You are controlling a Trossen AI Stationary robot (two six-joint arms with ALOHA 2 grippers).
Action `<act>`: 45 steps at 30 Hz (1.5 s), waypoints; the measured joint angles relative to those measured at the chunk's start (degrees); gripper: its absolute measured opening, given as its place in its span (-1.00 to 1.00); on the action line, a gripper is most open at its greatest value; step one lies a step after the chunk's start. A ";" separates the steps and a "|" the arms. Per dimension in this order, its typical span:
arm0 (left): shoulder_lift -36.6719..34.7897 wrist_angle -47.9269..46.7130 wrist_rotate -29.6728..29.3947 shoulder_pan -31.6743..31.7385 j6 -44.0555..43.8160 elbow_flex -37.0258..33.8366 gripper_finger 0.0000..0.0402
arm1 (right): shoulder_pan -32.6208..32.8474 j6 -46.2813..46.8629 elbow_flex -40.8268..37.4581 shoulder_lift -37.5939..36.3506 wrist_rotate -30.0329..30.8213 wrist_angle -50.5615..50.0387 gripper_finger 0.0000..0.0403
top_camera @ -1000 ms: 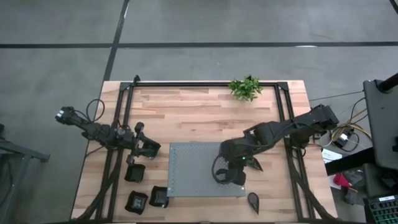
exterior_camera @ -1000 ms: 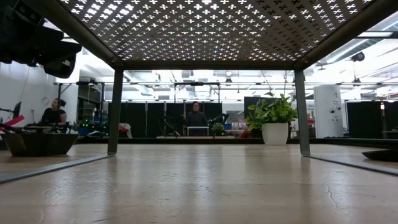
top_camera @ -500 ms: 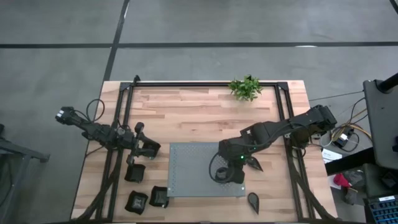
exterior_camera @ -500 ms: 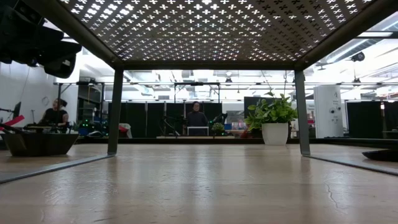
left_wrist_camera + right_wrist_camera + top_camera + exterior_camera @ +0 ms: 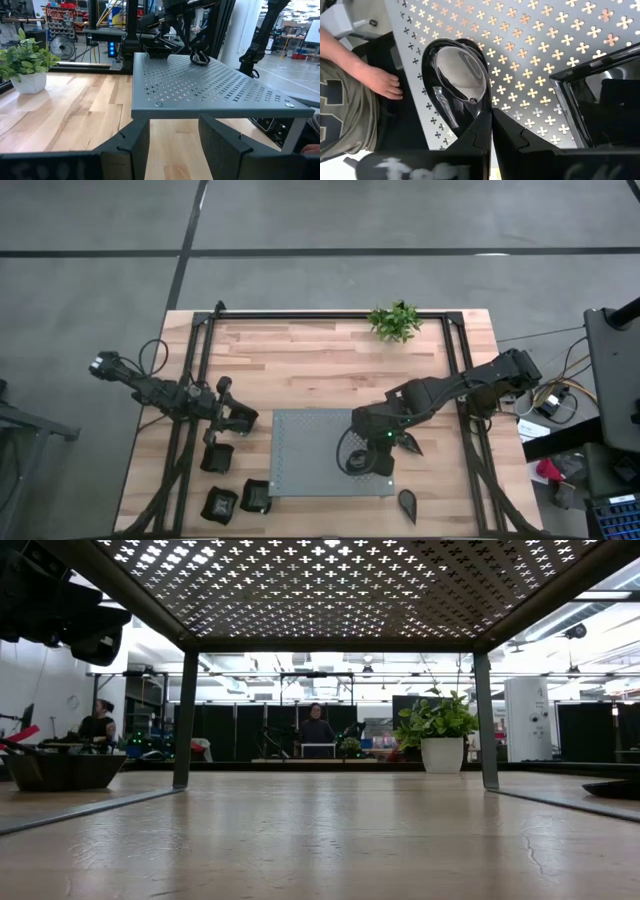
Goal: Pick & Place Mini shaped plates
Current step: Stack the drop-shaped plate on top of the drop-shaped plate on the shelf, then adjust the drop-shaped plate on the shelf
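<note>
A grey concrete floor (image 5: 320, 220) with dark seams surrounds the wooden table (image 5: 300, 370). Beyond it, black curtains (image 5: 230, 730), ceiling strip lights (image 5: 330, 675), a white pillar (image 5: 527, 720) and 2 seated people (image 5: 316, 728).

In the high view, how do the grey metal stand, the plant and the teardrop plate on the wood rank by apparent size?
1. Grey metal stand, by far the largest.
2. Plant.
3. Teardrop plate, the smallest.
</note>
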 joint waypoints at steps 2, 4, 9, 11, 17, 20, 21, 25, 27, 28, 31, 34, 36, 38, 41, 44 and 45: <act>0.00 0.02 0.00 0.00 0.00 -0.01 -0.19 | 0.00 0.00 -0.19 0.00 0.00 0.18 -0.96; 0.00 0.00 0.00 0.00 0.00 0.00 -0.19 | 0.00 -0.05 -0.22 0.00 0.00 0.41 -0.96; 0.00 0.02 -0.01 0.00 0.00 0.00 -0.19 | 0.00 -0.51 -0.24 0.00 0.24 0.44 -0.96; 0.00 0.00 0.00 0.00 0.00 0.00 -0.19 | 0.00 -0.52 -0.24 0.00 0.36 0.46 -0.94; 0.00 0.01 0.00 0.00 0.00 0.00 -0.19 | 0.00 -0.52 -0.24 0.00 0.82 0.48 -0.80; 0.00 0.02 0.00 0.00 0.00 0.00 -0.19 | 0.00 -0.52 -0.24 0.00 0.87 0.48 -0.75; 0.00 0.00 0.00 0.00 0.00 0.00 -0.19 | 0.00 -0.52 -0.24 0.00 0.87 0.48 -0.73; 0.00 0.01 0.00 0.00 0.00 0.00 -0.19 | 0.00 -0.52 -0.24 0.00 0.83 0.48 -0.68; 0.00 0.00 0.00 0.02 0.00 0.00 -0.19 | 0.00 -0.47 -0.24 0.00 0.27 0.47 -0.67; 0.00 0.01 -0.01 0.02 0.00 0.00 -0.19 | 0.01 -0.43 -0.23 -0.03 -0.09 0.45 -0.66; 0.00 0.00 0.00 0.02 0.00 0.00 -0.19 | 0.29 -0.48 0.12 -0.21 -0.39 0.41 -0.65; 0.00 0.00 0.00 0.02 0.00 0.00 -0.19 | 0.69 -0.72 0.43 -0.28 -0.44 0.22 -0.66; 0.00 0.02 0.00 0.02 0.00 0.00 -0.19 | 1.42 -0.79 0.53 -0.31 -0.20 0.11 -0.67; 0.00 0.00 0.00 0.02 0.00 0.00 -0.19 | 2.34 -1.16 0.56 -0.53 0.12 0.10 -0.68; -0.02 0.02 0.00 0.02 0.00 0.00 -0.19 | 4.01 -2.65 0.58 -1.08 2.86 0.23 -0.70; 0.00 0.02 -0.01 0.02 0.00 0.00 -0.19 | 4.39 -5.48 0.72 -1.24 5.49 1.06 -0.72; 0.00 0.02 0.00 0.02 0.00 0.00 -0.19 | 4.32 -6.79 0.72 -1.25 6.05 1.70 -0.73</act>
